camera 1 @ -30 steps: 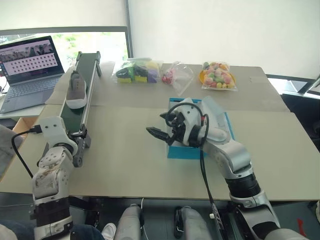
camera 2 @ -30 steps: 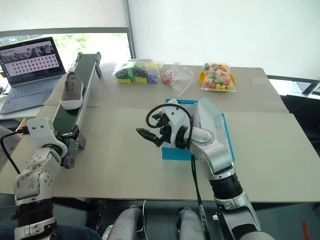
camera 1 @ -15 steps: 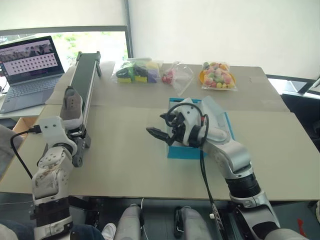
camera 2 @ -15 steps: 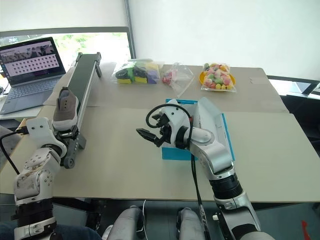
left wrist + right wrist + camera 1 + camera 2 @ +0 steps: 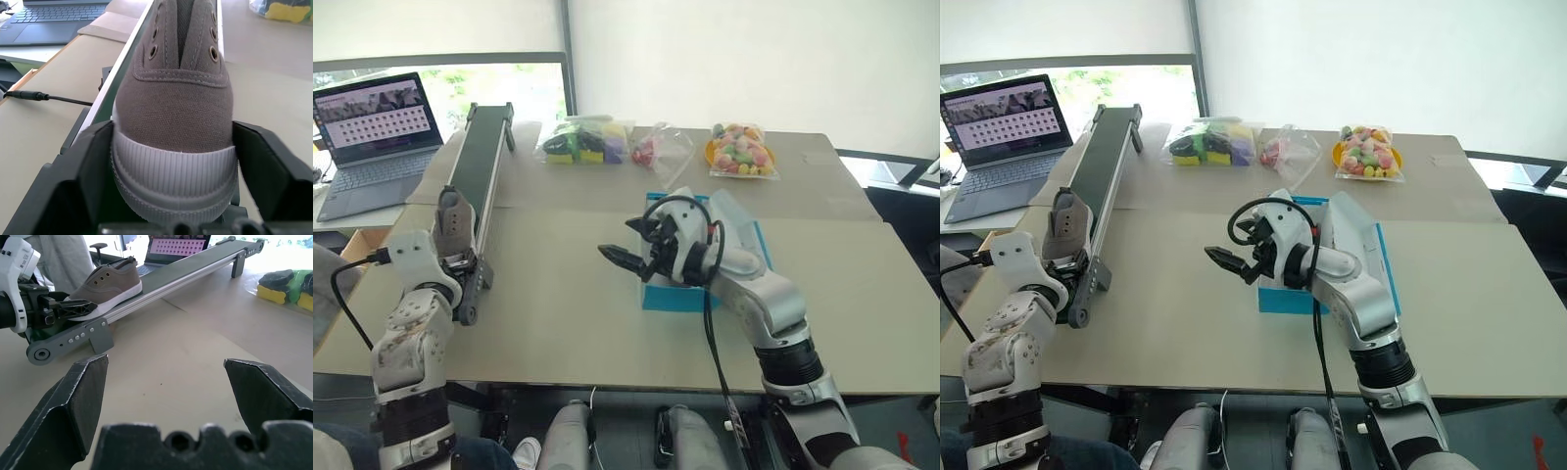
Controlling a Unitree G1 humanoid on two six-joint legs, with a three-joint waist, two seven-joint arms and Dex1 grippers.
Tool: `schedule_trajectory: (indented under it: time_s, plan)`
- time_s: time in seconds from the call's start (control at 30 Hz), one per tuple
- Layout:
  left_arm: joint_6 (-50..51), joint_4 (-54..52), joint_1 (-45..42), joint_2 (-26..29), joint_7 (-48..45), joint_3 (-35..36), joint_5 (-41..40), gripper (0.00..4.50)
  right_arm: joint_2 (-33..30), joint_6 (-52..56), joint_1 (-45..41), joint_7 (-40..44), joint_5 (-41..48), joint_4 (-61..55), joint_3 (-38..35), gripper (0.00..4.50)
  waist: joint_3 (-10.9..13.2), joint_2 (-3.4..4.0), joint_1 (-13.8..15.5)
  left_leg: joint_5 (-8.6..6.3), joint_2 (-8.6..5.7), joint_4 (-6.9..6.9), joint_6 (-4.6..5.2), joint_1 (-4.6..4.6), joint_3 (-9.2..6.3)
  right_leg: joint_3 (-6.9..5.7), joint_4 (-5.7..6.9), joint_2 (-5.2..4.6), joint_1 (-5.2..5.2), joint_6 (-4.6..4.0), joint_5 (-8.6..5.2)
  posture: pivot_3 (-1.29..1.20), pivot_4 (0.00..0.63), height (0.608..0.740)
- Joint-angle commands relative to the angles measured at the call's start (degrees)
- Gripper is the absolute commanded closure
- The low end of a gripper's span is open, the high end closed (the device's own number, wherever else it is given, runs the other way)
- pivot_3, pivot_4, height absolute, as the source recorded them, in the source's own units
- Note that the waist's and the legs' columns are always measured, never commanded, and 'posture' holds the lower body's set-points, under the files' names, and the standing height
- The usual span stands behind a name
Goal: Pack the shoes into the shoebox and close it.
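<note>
At the left of the frame a grey-brown shoe (image 5: 175,105) sits at the near end of the dark green conveyor belt (image 5: 480,164), toe toward the robot, and the left gripper (image 5: 173,161) has its two black fingers (image 5: 80,171) standing either side of the toe's ribbed pale sole. The left wrist view shows those fingers right up against the rubber on both sides, so it looks like a grip around the toe, though I cannot tell how firmly it bites. The shoe rests on the belt, laces end pointing away up the belt toward the upper left, where a laptop (image 5: 374,137) stands open just beside the belt. In the middle of the frame the right gripper (image 5: 625,258) hangs above the beige table (image 5: 558,313), its fingers spread wide apart with nothing between them, pointing toward the left side of the picture. Right behind that hand lies the bright turquoise shoebox (image 5: 668,296), its lid flap tilted up on the right side; the arm covers most of the inside, so I cannot tell what lies in it. Along the far edge of the table, at the upper middle, sit clear bags of colourful items (image 5: 585,139) and a yellow dish of sweets (image 5: 740,149).
</note>
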Motion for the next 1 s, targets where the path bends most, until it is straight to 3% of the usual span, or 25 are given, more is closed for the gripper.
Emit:
schedule_trajectory:
  time_s: [0.03, 0.13, 0.27, 0.67, 0.8, 1.0]
  plan:
    - [0.88, -0.52, -0.44, -0.23, -0.42, -0.21, -0.46, 2.08, 0.41, 0.22, -2.31, -0.63, 1.39, -3.06, -1.99, 0.0, 0.0, 0.0, 0.09, 0.0, 0.0, 0.0, 0.0, 0.0, 0.0, 0.0, 0.0, 0.0, 0.01, -0.03, -0.02, 0.0, 0.15, 0.681]
    - [1.09, -0.57, -0.5, -0.43, -0.35, 0.21, -0.63, 2.97, 0.46, 0.47, -2.8, -0.9, 1.77, -3.02, -2.48, 0.0, 0.0, 0.0, 0.43, 0.0, -0.01, 0.0, 0.0, 0.0, 0.0, -0.01, 0.0, 0.0, 0.0, -0.07, -0.04, 0.0, 0.15, 0.681]
    - [1.61, -0.58, -0.56, -0.36, -0.46, 0.14, -0.57, 3.72, 0.43, 0.49, -3.11, -1.18, 1.83, -2.76, -2.78, 0.0, -0.01, 0.01, 0.72, 0.0, -0.01, 0.0, 0.0, 0.01, 0.01, -0.01, -0.03, -0.01, -0.04, -0.08, -0.05, 0.0, 0.15, 0.681]
    - [1.79, -0.14, -1.12, -0.78, -0.5, -0.05, -0.42, 3.72, -0.02, 0.54, -3.98, -2.45, 2.62, -2.32, -3.51, 0.0, -0.02, 0.02, 1.14, 0.0, 0.0, 0.0, 0.0, 0.01, 0.01, -0.01, 0.0, -0.01, -0.03, -0.09, -0.06, 0.0, 0.15, 0.681]
    - [-0.01, -0.45, -1.19, -1.37, -1.23, -0.04, -0.79, 4.49, -0.22, 0.57, -3.85, -2.67, 2.63, -2.33, -3.41, 0.0, -0.02, 0.02, 1.16, 0.0, 0.0, 0.0, 0.0, 0.01, 0.01, -0.01, 0.0, -0.01, -0.02, -0.09, -0.06, 0.0, 0.15, 0.681]
    - [-0.36, -0.04, -1.7, -1.91, -1.01, 0.18, -0.75, 4.49, -0.21, 0.84, -4.04, -3.01, 2.65, -1.83, -3.43, 0.0, -0.02, 0.02, 1.24, 0.0, 0.0, 0.0, 0.0, 0.0, 0.0, -0.02, -0.03, -0.01, -0.03, -0.1, -0.06, 0.0, 0.15, 0.681]
